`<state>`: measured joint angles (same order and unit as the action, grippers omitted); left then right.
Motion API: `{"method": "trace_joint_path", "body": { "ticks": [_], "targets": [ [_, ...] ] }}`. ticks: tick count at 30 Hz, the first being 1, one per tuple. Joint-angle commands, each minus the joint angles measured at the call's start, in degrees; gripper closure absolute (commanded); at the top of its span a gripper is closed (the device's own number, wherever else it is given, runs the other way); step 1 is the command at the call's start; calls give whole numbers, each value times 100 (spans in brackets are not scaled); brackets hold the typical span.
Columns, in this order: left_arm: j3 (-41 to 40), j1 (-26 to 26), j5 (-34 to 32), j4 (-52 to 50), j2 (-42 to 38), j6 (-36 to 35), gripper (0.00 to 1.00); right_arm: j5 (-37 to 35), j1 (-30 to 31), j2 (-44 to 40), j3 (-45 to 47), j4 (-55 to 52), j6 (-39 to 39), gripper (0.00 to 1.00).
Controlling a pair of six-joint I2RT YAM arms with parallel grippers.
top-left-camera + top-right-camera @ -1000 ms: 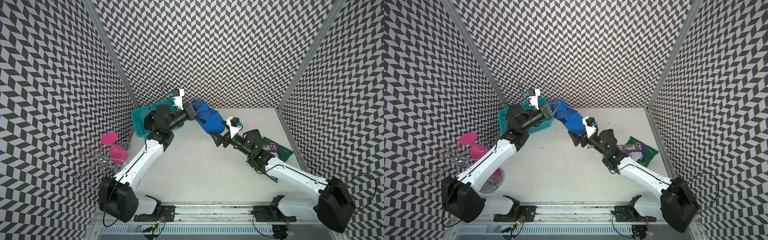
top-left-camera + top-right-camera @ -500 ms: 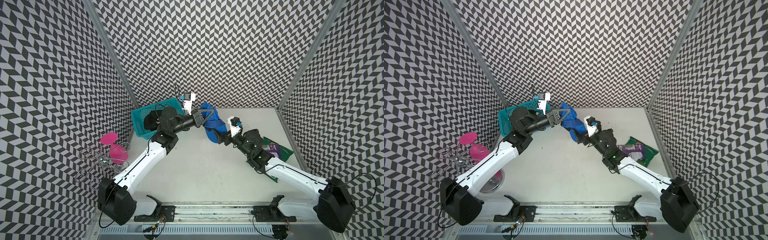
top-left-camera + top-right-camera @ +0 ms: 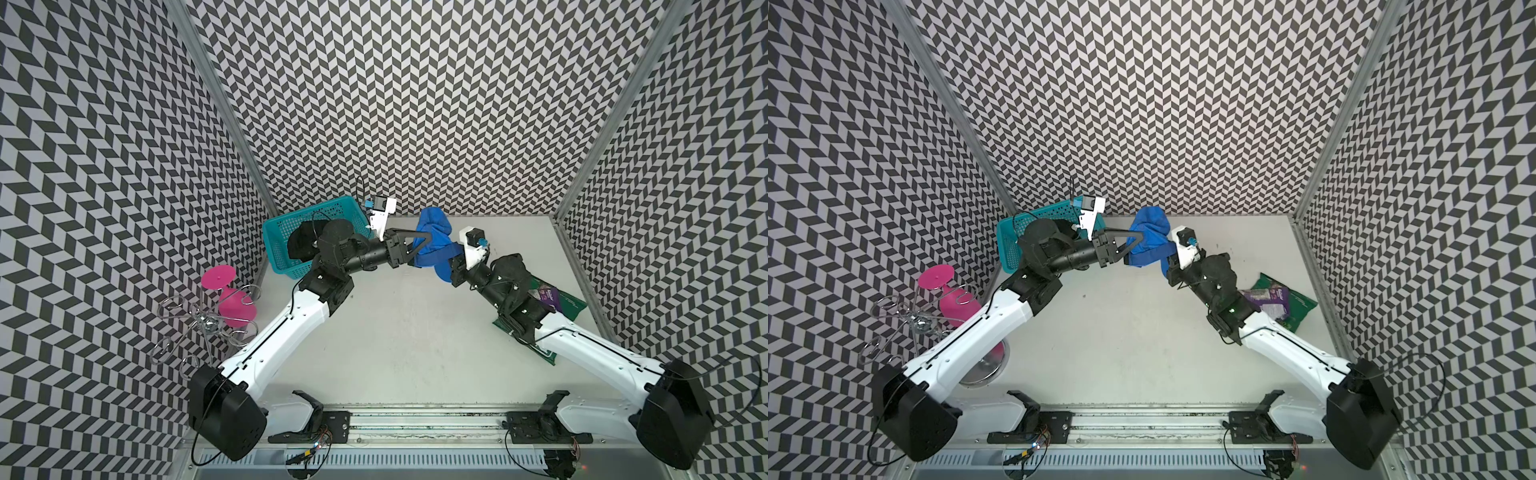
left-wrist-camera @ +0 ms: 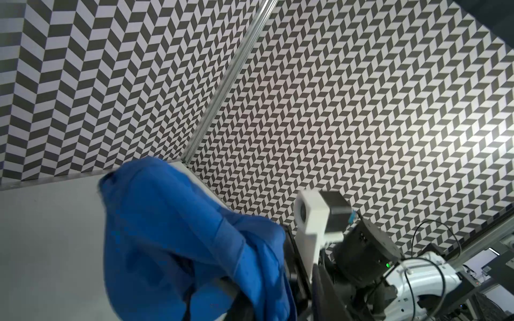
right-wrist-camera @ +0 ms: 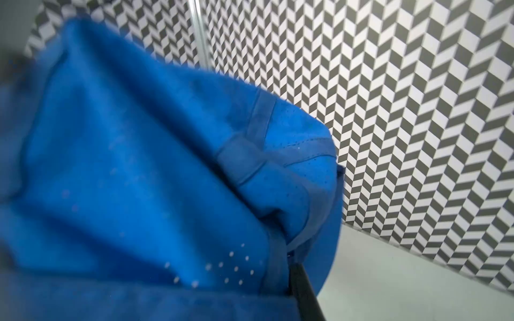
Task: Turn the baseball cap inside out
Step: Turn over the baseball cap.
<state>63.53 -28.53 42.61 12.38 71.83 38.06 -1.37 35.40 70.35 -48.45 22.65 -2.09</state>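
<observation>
The blue baseball cap [image 3: 432, 232] [image 3: 1148, 232] hangs crumpled in the air at the back middle, between my two arms. My left gripper [image 3: 417, 247] [image 3: 1133, 247] reaches into it from the left with its jaws apart. In the left wrist view the cap's cloth [image 4: 172, 222] drapes over one finger [image 4: 225, 289]. My right gripper [image 3: 451, 268] [image 3: 1169, 266] is shut on the cap's lower right edge. The cap [image 5: 139, 166] fills most of the right wrist view, where one dark finger [image 5: 303, 291] shows beside it.
A teal basket [image 3: 291, 232] holding a black item [image 3: 301, 243] stands at the back left. A pink glass [image 3: 232, 299] hangs on a wire rack [image 3: 195, 328] by the left wall. A green and purple packet [image 3: 557, 299] lies under the right arm on the white table [image 3: 395, 332].
The left gripper carried the cap rightward from beside the basket, and its jaws have now parted. The right gripper moved up to the cap and went from open to shut on it.
</observation>
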Motion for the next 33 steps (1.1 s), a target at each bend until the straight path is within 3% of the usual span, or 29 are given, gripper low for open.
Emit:
{"method": "trace_joint_path", "body": {
  "ticks": [1,3,7,12,16,21,27,33],
  "targets": [
    [-317,15,144,-17,-434,-144,37,446,-510,-326,-57,707,-1147,95],
    [-341,186,-190,-506,-736,-500,23,1030,-915,-386,-16,916,-1537,100],
    [-471,684,-852,-980,-1277,-976,6,2720,-1689,-490,7,1409,-1999,100],
    [-768,1043,-570,-393,-1190,-567,4,4396,-2206,-688,-207,2012,-2618,100],
    [-962,993,111,878,-770,165,6,5357,-2230,-740,-488,2508,-3303,100],
    [-918,707,504,1638,-397,289,11,5907,-2200,-678,-571,3616,-4563,100],
    [-737,287,981,2682,-63,680,14,6233,-1959,-718,-891,3211,-4444,100],
    [-584,115,959,3122,341,932,15,6270,-1676,-723,-1051,3104,-4425,100]
  ]
}}
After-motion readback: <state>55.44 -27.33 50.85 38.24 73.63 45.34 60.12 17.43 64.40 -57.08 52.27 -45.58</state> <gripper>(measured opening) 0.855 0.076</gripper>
